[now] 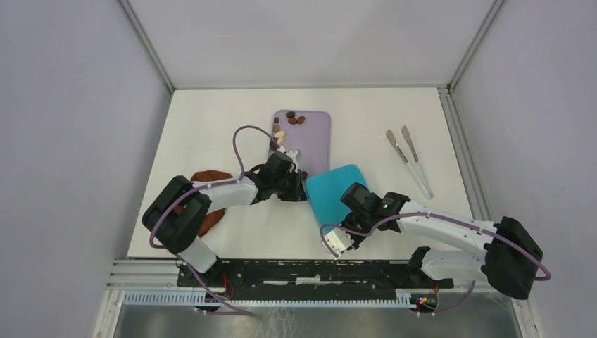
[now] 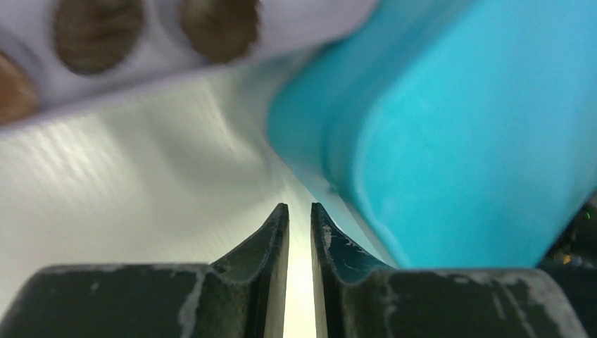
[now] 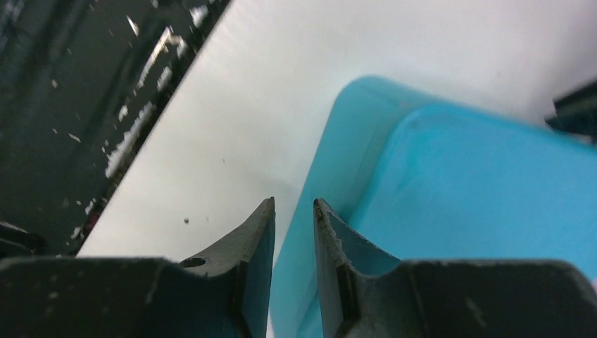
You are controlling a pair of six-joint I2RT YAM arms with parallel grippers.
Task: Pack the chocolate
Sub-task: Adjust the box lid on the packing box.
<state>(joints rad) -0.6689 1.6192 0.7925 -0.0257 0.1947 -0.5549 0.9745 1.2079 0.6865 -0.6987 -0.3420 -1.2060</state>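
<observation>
Several pieces of chocolate (image 1: 294, 118), dark brown and cream, lie at the far left of a lilac tray (image 1: 317, 141). The closed teal box (image 1: 331, 191) rests just in front of the tray. My left gripper (image 1: 303, 179) hovers low between tray and box, by the box's left corner (image 2: 450, 134). Its jaws (image 2: 299, 205) stand a narrow gap apart with only table between them. Two brown chocolates (image 2: 98, 32) on the tray (image 2: 160, 53) show ahead. My right gripper (image 1: 338, 231) sits at the box's near edge (image 3: 464, 183), its fingertips (image 3: 294, 201) slightly apart astride the rim.
Metal tongs (image 1: 410, 160) lie to the right of the box. A reddish-brown cloth (image 1: 209, 176) sits under the left arm. The black mounting rail (image 3: 84, 91) runs close along the right gripper's side.
</observation>
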